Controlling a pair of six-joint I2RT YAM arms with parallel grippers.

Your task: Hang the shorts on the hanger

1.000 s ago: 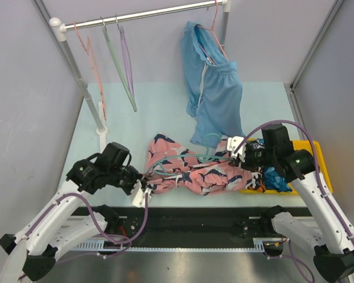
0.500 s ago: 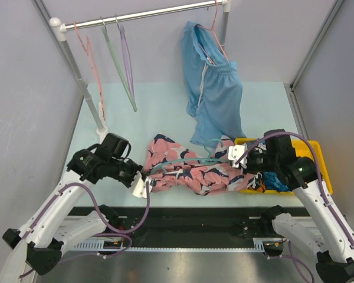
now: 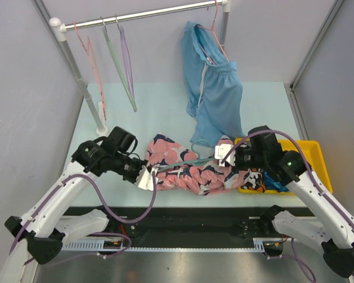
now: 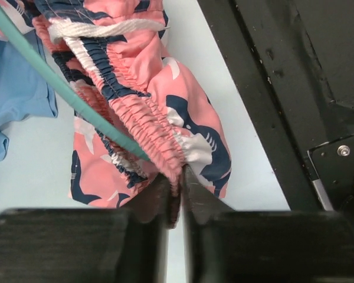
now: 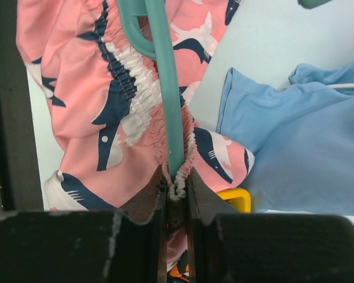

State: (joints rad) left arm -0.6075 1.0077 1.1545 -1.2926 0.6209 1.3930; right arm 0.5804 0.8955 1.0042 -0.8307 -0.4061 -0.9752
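The pink shorts [image 3: 186, 171] with navy and white print hang stretched between my two grippers above the table's front. The teal hanger [image 3: 183, 163] runs along their waistband. My left gripper [image 3: 146, 177] is shut on the left end of the elastic waistband [image 4: 165, 138], with the hanger's arm [image 4: 59, 82] ending beside it. My right gripper [image 3: 227, 154] is shut on the right end of the waistband [image 5: 186, 147], pinching it together with the hanger's arm [image 5: 165, 88].
Plain light-blue shorts [image 3: 212, 100] hang from a pink hanger on the rail [image 3: 147, 15] and reach down behind the pink shorts. Pink, pale green and purple hangers [image 3: 115, 59] hang at the rail's left. A yellow bin [image 3: 315, 156] with patterned clothes sits at right.
Both grippers have moved slightly inward, and the left one has risen a little. The fabric is now bunched narrower between them.
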